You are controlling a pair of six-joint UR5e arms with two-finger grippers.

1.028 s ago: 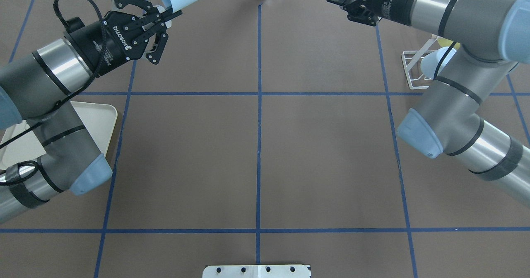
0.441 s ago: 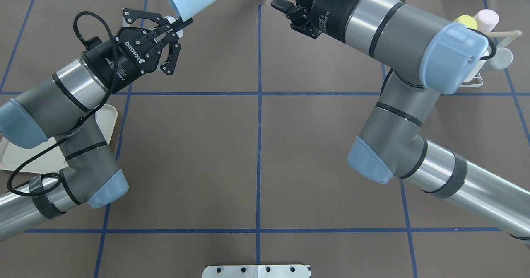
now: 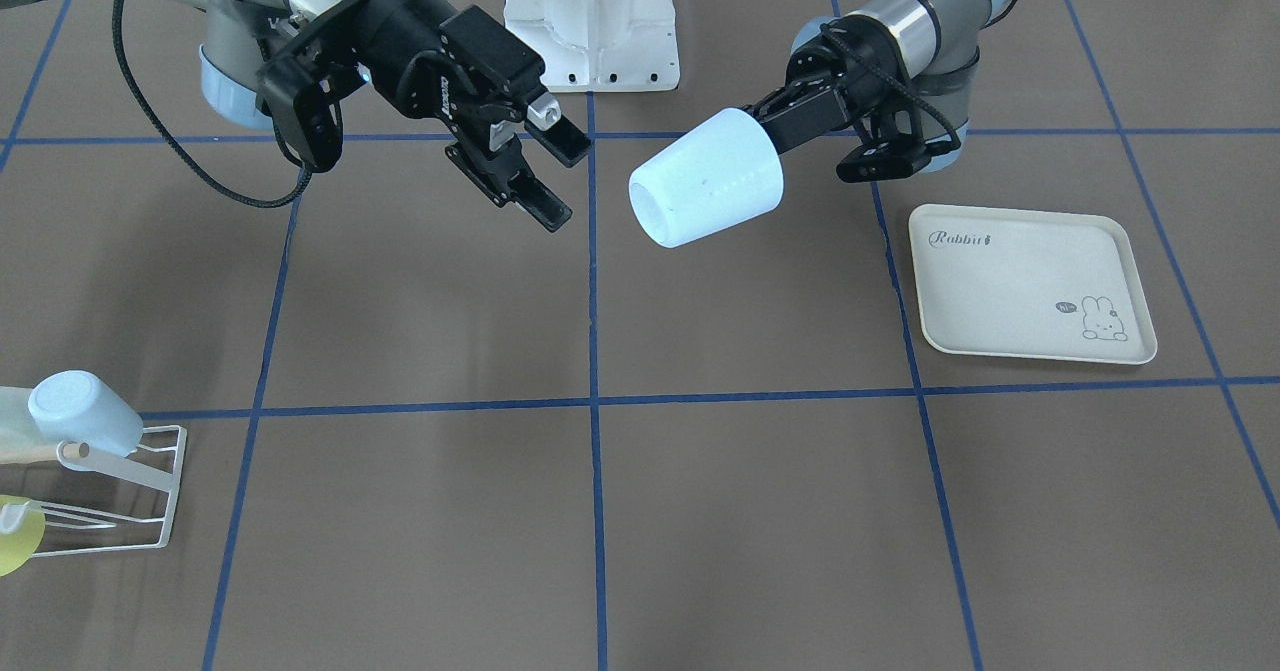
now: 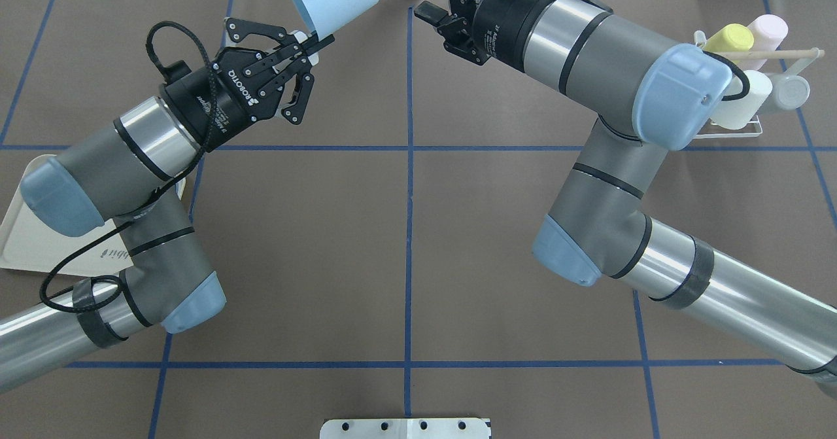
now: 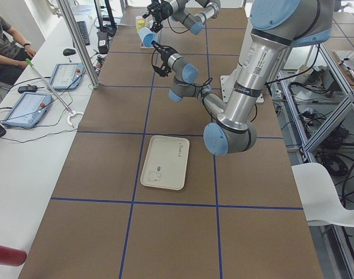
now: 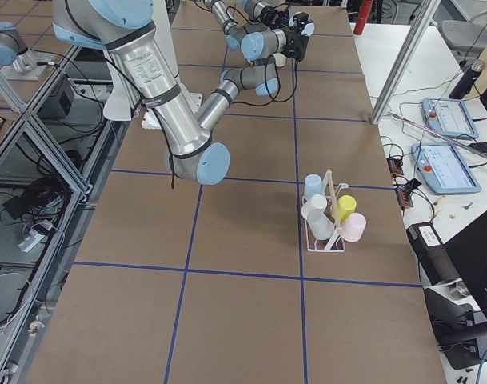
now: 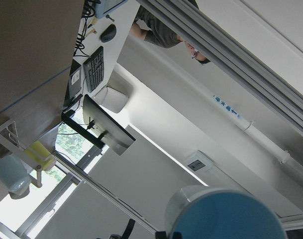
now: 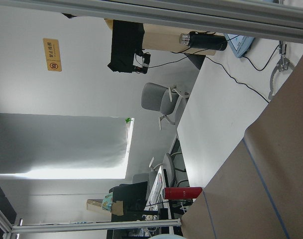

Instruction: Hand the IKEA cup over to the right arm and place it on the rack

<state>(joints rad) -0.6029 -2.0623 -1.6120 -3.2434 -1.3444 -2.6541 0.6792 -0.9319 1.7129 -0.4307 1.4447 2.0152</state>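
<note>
left fingers pinching pale blue cup, right fingers spread nearby

You'll find the pale blue tapered plastic cup off the table, in the air over the far strip near the centre line, on the robot's left of it. It lies tilted nearly on its side. The left gripper pinches the wall at the wide rim, and the closed, narrower base points away from that gripper, toward the operators' side.

The small white wire rack with the light wooden dowel stands upright near the far corner on the robot's right, well apart from the cup. Its prongs carry a yellow cup, a pink cup, a white cup and a grey-blue cup.
</note>
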